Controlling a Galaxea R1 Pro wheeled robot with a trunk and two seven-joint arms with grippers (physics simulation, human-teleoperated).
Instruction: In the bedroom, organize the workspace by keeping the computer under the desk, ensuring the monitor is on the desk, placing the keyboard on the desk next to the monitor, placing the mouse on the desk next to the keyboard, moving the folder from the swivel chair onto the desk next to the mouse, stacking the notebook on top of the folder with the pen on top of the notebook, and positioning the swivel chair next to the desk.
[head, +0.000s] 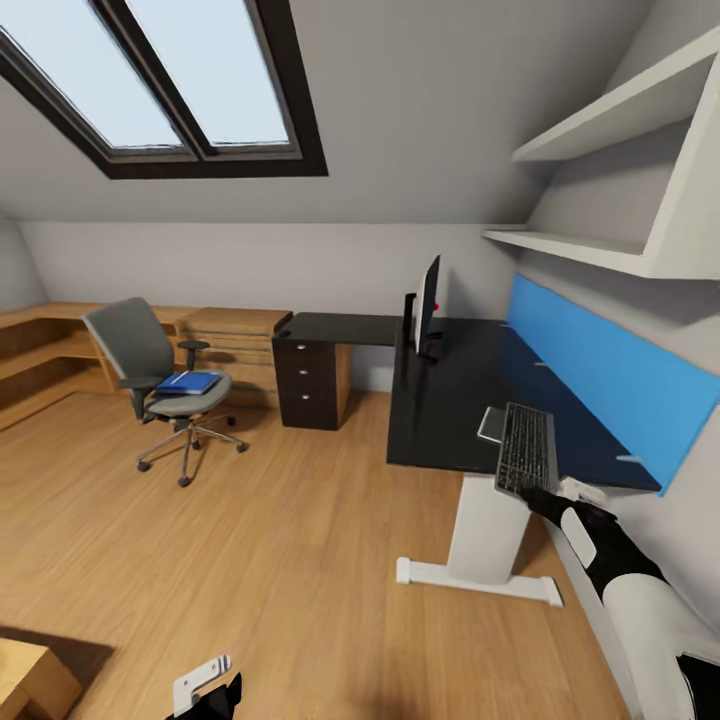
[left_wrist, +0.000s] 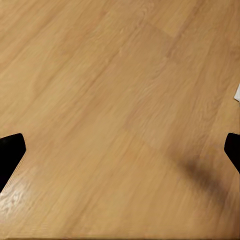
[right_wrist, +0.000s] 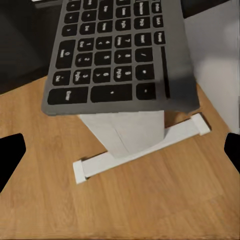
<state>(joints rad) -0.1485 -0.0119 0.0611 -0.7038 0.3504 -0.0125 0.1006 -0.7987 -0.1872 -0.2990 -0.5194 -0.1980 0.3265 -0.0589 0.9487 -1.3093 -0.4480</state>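
The keyboard (head: 526, 450) lies at the desk's (head: 450, 400) near end, at four o'clock, overhanging the edge. The right gripper (right_wrist: 120, 150) hangs wide open just behind. Stiff, light, probably slick: pinch the overhanging short edge.

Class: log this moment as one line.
right gripper: at grey keyboard overhanging glossy black desk edge | left gripper: open above floor | blue folder: on grey chair

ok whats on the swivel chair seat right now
A bright blue folder lies flat on the swivel chair seat, covering most of it. Something thin seems to rest on the folder, too small to identify. Whatever may be beneath the folder is hidden.
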